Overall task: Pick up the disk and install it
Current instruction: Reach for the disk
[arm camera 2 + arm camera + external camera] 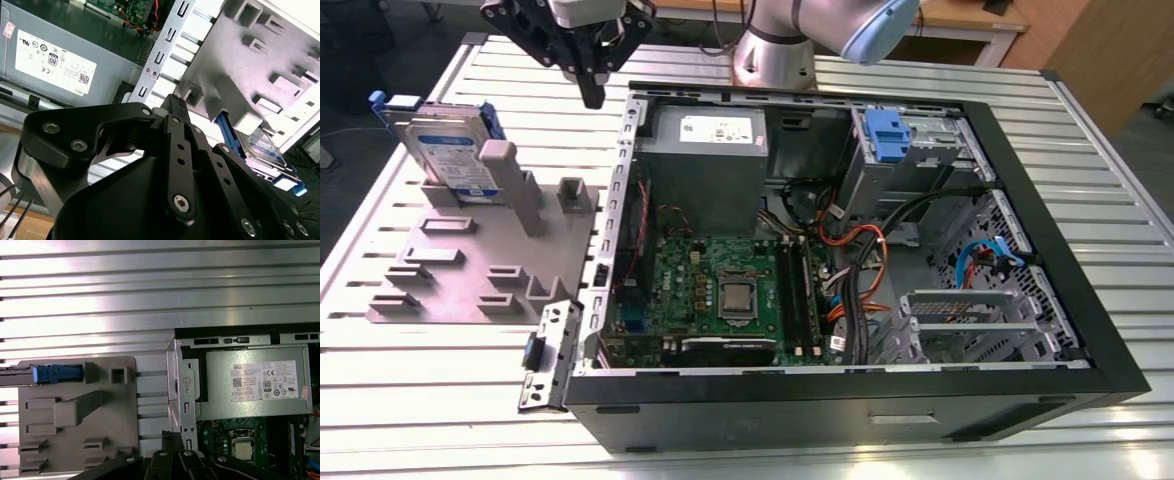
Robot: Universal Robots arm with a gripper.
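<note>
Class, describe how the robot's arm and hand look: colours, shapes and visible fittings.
The arm is a rounded silver-grey tube with a light blue joint cap. The hand is matt black beneath a pale grey wrist piece. Its fingers are flat, jointed black bars held by silver screw heads.

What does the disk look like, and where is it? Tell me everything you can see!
The disk is a flat silver metal rectangle with a white-and-blue label, framed by a blue plastic carrier. It stands upright on its edge, slotted between the posts of a grey holder on the exterior view's left of the open computer case. Only the holder touches it. The pincer hangs above and to the side, apart from it, holding nothing.
</note>
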